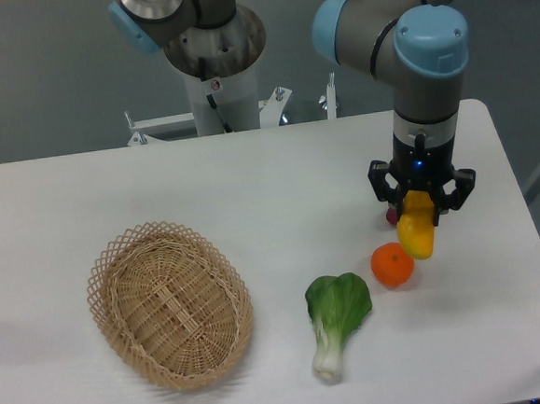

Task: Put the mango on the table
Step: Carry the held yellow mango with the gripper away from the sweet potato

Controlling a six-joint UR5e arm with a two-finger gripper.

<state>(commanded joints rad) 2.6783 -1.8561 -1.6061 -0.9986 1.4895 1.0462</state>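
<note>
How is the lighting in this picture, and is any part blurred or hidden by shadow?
Fixed camera view: light is soft and even, shadows faint; the table shows no harsh glare; the claw and its mango are sharp; the dark red thing behind them is mostly hidden.

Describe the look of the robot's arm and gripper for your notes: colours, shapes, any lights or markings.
The arm is built of grey metal tubes joined by rounded joints with light blue caps. Its wrist section is grey above and black below, with a small blue light. The gripper is black, with two short, chunky fingers. No loose cables show along the arm.
</note>
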